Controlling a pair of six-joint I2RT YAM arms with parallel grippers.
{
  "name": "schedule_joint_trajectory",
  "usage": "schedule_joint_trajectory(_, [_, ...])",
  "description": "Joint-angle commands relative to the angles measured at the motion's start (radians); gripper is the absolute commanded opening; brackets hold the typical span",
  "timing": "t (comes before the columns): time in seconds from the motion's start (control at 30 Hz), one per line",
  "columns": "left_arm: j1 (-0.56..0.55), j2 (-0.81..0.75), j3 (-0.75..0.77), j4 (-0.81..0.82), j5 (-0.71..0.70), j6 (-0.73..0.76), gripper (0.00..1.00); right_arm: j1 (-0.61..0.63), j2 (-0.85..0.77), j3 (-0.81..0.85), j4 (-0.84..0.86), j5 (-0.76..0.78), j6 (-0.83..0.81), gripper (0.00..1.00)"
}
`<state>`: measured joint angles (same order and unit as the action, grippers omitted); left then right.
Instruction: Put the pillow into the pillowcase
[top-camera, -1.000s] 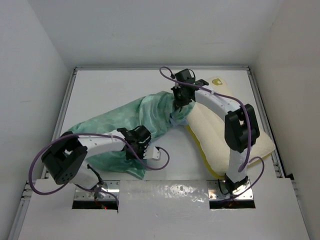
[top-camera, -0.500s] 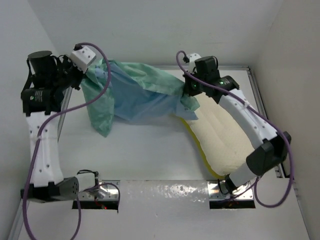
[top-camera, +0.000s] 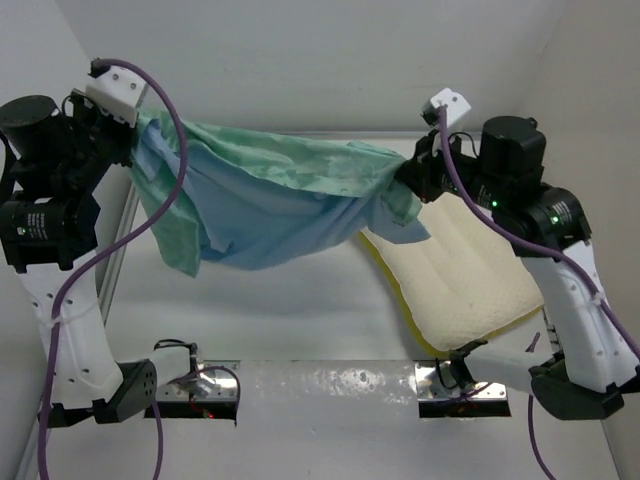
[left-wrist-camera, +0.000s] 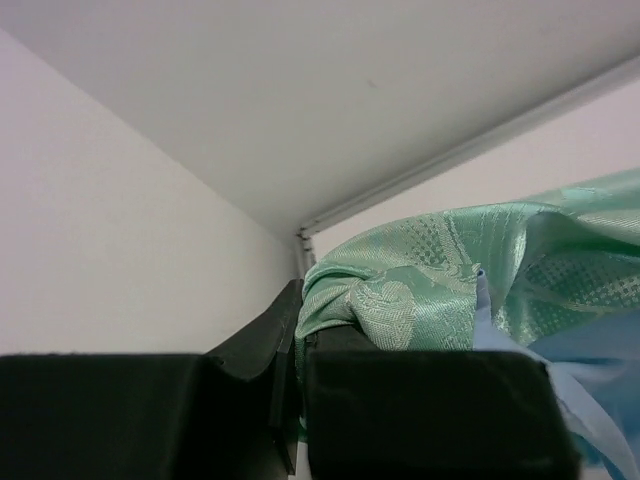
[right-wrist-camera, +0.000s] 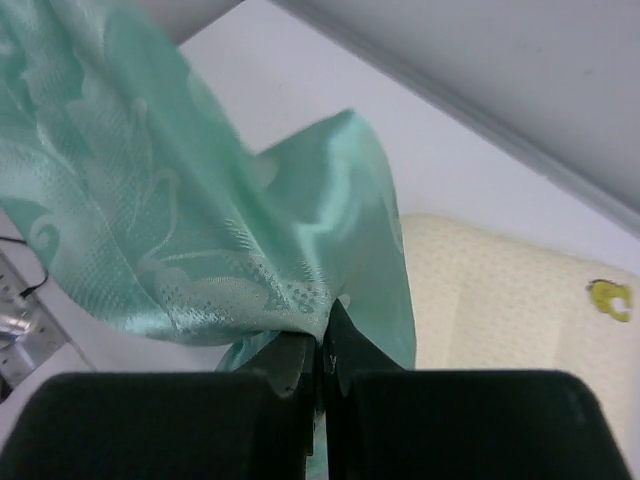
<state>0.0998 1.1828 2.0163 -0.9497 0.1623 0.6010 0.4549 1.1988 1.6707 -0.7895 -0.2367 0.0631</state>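
Aloft: pillowcase (top-camera: 270, 190) | left gripper (left-wrist-camera: 300, 325), right gripper (right-wrist-camera: 322, 338) pinching it | pillow (top-camera: 470, 270) flat below

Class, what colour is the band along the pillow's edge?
Yellow band on the pillow, clearest in the top view.

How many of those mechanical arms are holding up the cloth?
2. The left arm stands at the left, the right arm over the pillow; each pinches an end of the pillowcase in shut jaws.

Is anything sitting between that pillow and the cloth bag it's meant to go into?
Nothing visible does. The pillowcase hangs stretched between the left gripper and right gripper, its right end above the pillow. Whether its mouth is open, I cannot tell.
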Motion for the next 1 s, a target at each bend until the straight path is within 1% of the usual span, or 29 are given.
schedule_joint_trajectory(0.0, [0.005,-0.017,-0.083,-0.066,0.149,0.008,0.00,-0.001,0.001,0.053,0.025,0.127,-0.049,0.00])
schedule_joint_trajectory(0.03, [0.005,-0.038,-0.175,-0.072,0.260,0.023,0.00,0.001,0.016,0.088,0.045,0.207,-0.054,0.00])
schedule_joint_trajectory(0.07, [0.003,-0.044,-0.221,-0.104,0.337,0.046,0.00,-0.001,0.037,0.115,0.065,0.233,-0.057,0.00])
schedule_joint_trajectory(0.1, [0.003,-0.049,-0.293,-0.128,0.499,0.071,0.00,-0.001,0.103,0.144,0.105,0.243,-0.049,0.00])
schedule_joint_trajectory(0.17, [0.003,-0.051,-0.364,-0.153,0.655,0.065,0.00,0.001,0.206,0.277,0.151,0.261,0.007,0.00])
schedule_joint_trajectory(0.2, [0.003,-0.049,-0.443,-0.140,0.784,0.043,0.00,-0.001,0.338,0.329,0.194,0.258,0.039,0.00])
schedule_joint_trajectory(0.23, [0.003,-0.049,-0.493,-0.047,0.830,-0.077,0.00,-0.001,0.416,0.433,0.217,0.252,0.106,0.00])
schedule_joint_trajectory(0.27, [0.006,-0.049,-0.555,0.021,0.877,-0.163,0.00,-0.001,0.494,0.478,0.243,0.252,0.153,0.00])
schedule_joint_trajectory(0.3, [0.030,-0.046,-0.691,0.095,0.987,-0.249,0.00,-0.001,0.572,0.506,0.312,0.251,0.220,0.00])
schedule_joint_trajectory(0.33, [0.047,-0.035,-0.764,0.176,1.044,-0.437,0.00,-0.001,0.713,0.526,0.349,0.246,0.360,0.16])
schedule_joint_trajectory(0.37, [0.061,-0.028,-0.844,0.383,1.103,-0.540,0.00,-0.001,0.784,0.546,0.386,0.237,0.412,0.43])
schedule_joint_trajectory(0.4, [0.086,-0.014,-0.973,0.490,1.184,-0.647,0.00,-0.001,0.862,0.591,0.383,0.164,0.458,0.98])
schedule_joint_trajectory(0.43, [0.104,0.023,-1.011,0.555,1.206,-0.712,0.00,-0.001,1.025,0.756,0.343,0.145,0.528,0.99])
schedule_joint_trajectory(0.47, [0.122,0.043,-1.024,0.490,1.201,-0.651,0.00,-0.002,1.095,0.846,0.293,0.140,0.543,0.99])
schedule_joint_trajectory(0.5, [0.165,0.061,-0.996,0.374,1.136,-0.516,0.00,-0.002,1.139,0.898,0.229,0.131,0.546,0.99])
schedule_joint_trajectory(0.53, [0.176,0.081,-0.973,0.256,1.079,-0.211,0.00,-0.001,1.128,0.873,0.220,0.129,0.531,0.99])
schedule_joint_trajectory(0.57, [0.178,0.083,-0.956,0.073,1.006,-0.081,0.00,0.002,1.080,0.794,0.234,0.129,0.514,0.99])
schedule_joint_trajectory(0.6, [0.181,0.083,-0.968,0.033,0.908,0.012,0.00,0.004,1.014,0.693,0.309,0.146,0.492,0.99])
schedule_joint_trajectory(0.63, [0.187,0.084,-0.985,0.014,0.873,0.114,0.03,0.004,0.939,0.475,0.350,0.161,0.453,0.99])
schedule_joint_trajectory(0.67, [0.192,0.092,-1.007,-0.056,0.828,0.196,0.10,0.008,0.806,0.386,0.401,0.189,0.434,0.99])
schedule_joint_trajectory(0.7, [0.192,0.093,-1.015,-0.122,0.807,0.315,0.14,0.011,0.754,0.326,0.401,0.189,0.411,0.99])
schedule_joint_trajectory(0.73, [0.192,0.097,-1.022,-0.232,0.783,0.520,0.21,0.014,0.714,0.246,0.386,0.212,0.361,0.99])
schedule_joint_trajectory(0.77, [0.190,0.098,-1.030,-0.272,0.748,0.584,0.30,0.028,0.652,0.215,0.363,0.226,0.334,0.99])
schedule_joint_trajectory(0.8, [0.187,0.107,-1.021,-0.369,0.659,0.775,0.54,0.037,0.625,0.158,0.308,0.246,0.283,0.99])
schedule_joint_trajectory(0.83, [0.181,0.100,-1.024,-0.368,0.584,0.801,0.66,0.048,0.601,0.127,0.285,0.266,0.261,0.99])
schedule_joint_trajectory(0.87, [0.170,0.095,-1.027,-0.370,0.510,0.834,0.75,0.065,0.557,0.089,0.267,0.281,0.247,0.96])
schedule_joint_trajectory(0.9, [0.170,0.095,-1.024,-0.368,0.391,0.867,0.91,0.070,0.535,0.016,0.245,0.281,0.236,0.88])
schedule_joint_trajectory(0.93, [0.170,0.098,-1.016,-0.368,0.350,0.916,0.94,0.073,0.518,-0.018,0.239,0.258,0.230,0.68])
schedule_joint_trajectory(0.97, [0.169,0.103,-0.977,-0.368,0.324,0.931,0.95,0.077,0.489,-0.054,0.234,0.258,0.245,0.05])
